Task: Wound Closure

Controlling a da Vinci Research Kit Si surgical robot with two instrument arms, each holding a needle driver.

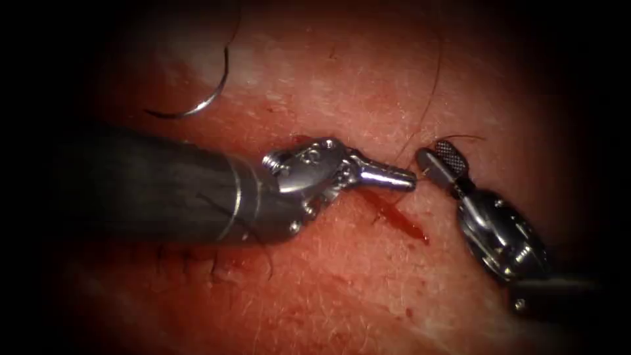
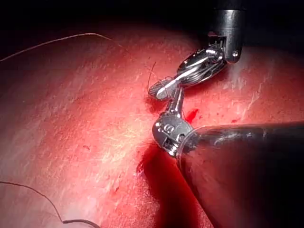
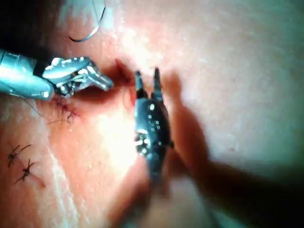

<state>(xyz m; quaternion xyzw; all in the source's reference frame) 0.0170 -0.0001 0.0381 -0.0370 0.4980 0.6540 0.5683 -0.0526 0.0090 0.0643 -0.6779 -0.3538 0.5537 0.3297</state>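
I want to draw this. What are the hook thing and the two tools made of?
The needle, lying loose on the tissue left of the cut, looks like thin polished steel: it glints. The left tool, jaws shut, and the right tool, jaws open, look like shiny metal with bright highlights; its jaw face seems cross-hatched. Neither holds the needle.

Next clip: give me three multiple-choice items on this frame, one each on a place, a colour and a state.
1. Where is the needle? A in the left tool's jaws; B loose on the tissue, left of the cut; C in the right tool's jaws.
2. The fluid in the cut is: A red; B green; C blue.
3. The right tool's jaws are: A open; B shut on the needle; C shut on the tissue.

B: it lies apart from both tools. A: it shows red. A: they stand apart, holding nothing.
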